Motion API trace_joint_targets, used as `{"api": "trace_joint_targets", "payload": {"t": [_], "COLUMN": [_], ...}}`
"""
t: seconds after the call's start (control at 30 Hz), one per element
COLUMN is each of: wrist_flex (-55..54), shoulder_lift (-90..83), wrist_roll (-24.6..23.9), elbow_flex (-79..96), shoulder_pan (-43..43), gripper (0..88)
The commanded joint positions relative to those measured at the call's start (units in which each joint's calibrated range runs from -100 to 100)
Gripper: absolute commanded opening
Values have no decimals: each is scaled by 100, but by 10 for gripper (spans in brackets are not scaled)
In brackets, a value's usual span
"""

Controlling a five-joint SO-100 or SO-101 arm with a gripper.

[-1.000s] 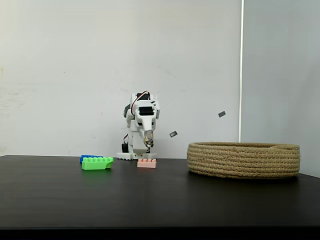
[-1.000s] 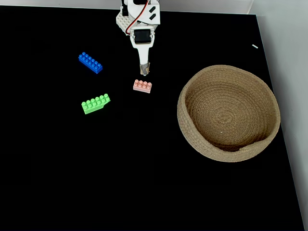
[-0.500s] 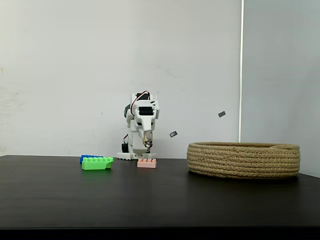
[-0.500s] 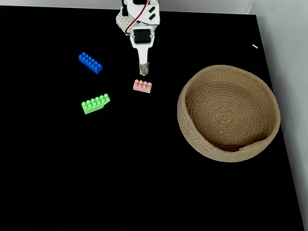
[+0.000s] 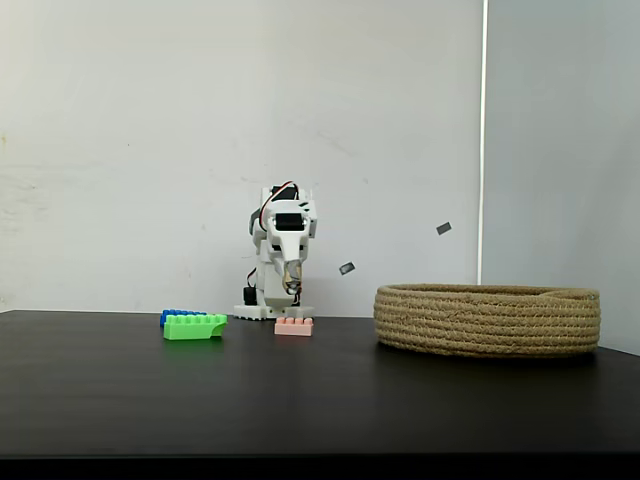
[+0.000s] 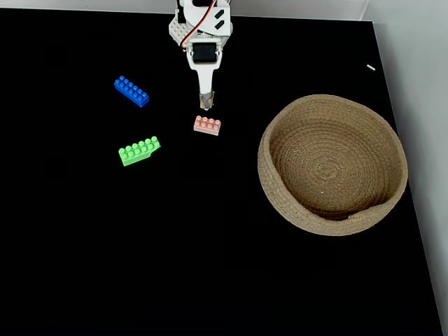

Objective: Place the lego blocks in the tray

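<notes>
Three lego blocks lie on the black table: a pale pink short one (image 6: 207,125) (image 5: 294,326), a bright green long one (image 6: 139,150) (image 5: 194,327), and a blue long one (image 6: 131,91) (image 5: 180,315) half hidden behind the green in the low fixed view. The tray (image 6: 332,164) (image 5: 487,319), a round coiled-rope basket, sits to the right with nothing inside. My white arm reaches from the table's far edge. Its gripper (image 6: 205,104) (image 5: 292,288) hangs shut, holding nothing, just behind and above the pink block.
The table's right edge (image 6: 399,140) runs close beside the tray. A white wall stands behind the arm's base (image 5: 265,312). Small grey marks (image 5: 443,228) dot the wall.
The gripper has hardly moved. The blocks and the tray have stayed put.
</notes>
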Motion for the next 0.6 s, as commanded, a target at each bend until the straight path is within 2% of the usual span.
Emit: {"api": "trace_joint_targets", "payload": {"t": [0.0,0.1,0.2,0.57], "wrist_flex": [-123,-123,-123,-6], "shoulder_lift": [-49,-49,269,2728], "wrist_roll": [-73,-225,-386,-811], "elbow_flex": [60,42,-150,-1956], "shoulder_pan": [-4,-153,-219,-177], "gripper": [1,3,54,177]}}
